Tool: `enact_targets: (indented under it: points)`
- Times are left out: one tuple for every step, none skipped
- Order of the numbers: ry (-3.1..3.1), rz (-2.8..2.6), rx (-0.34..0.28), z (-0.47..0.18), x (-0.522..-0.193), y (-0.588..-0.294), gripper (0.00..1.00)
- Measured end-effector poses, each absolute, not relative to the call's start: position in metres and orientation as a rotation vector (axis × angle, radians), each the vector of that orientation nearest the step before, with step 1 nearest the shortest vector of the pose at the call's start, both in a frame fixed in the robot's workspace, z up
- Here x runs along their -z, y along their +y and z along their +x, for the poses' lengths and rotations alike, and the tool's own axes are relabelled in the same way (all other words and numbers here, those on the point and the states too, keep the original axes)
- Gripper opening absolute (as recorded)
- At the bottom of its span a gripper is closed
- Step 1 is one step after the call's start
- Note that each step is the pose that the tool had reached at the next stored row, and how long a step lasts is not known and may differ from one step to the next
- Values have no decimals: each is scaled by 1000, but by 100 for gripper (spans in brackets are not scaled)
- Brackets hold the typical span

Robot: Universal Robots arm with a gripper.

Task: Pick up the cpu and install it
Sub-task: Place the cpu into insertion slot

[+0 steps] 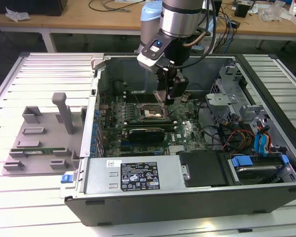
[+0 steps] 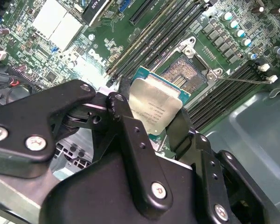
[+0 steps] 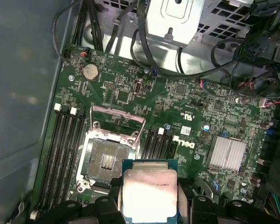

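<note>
The open computer case (image 1: 187, 205) holds the motherboard (image 1: 185, 131), its socket (image 3: 105, 158) unlatched with the contacts showing. In both wrist views the fingers (image 2: 128, 121) pinch the cpu (image 2: 154, 105) by its edges, over the board just beside that socket. On the exterior view's left, a grey fixture (image 1: 39, 129) on the desk (image 1: 39, 197) holds a memory stick (image 1: 37, 148).

From my desk, the exterior view shows the arm (image 1: 180, 17) as a brushed silver cylinder, with a pale blue cap (image 1: 149, 15) at its nine o'clock side. A pale grey wrist box (image 1: 154, 52) sits at seven o'clock of the cylinder and carries a small blue light. Black cables (image 1: 210, 34) loop round at three o'clock. The gripper (image 1: 166, 101) is matte black. In the second wrist view its fingers (image 2: 130, 135) are chunky jointed links, studded with silver screws (image 2: 35, 143) and small dark pin holes.
</note>
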State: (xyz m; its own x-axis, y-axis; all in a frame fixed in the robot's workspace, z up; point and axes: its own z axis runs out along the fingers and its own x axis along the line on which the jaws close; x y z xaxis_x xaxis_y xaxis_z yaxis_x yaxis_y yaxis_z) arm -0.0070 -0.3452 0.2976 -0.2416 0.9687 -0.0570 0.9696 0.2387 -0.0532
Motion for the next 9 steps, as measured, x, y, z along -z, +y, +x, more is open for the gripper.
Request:
enact_targets:
  points:
    - [2460, 1931, 121, -7, -298, -345, 55]
    - [2458, 1933, 121, -7, -298, -345, 55]
    - [2456, 1936, 121, -7, -298, -345, 55]
    - [2450, 1943, 122, -7, -298, -345, 55]
    - [2447, 1948, 122, -7, -298, -345, 55]
    - [2444, 1952, 122, -7, -298, -345, 55]
    - [2439, 1957, 122, -7, -298, -345, 55]
    - [2436, 1961, 122, -7, -298, -345, 55]
    - [2434, 1964, 122, -7, -298, -345, 55]
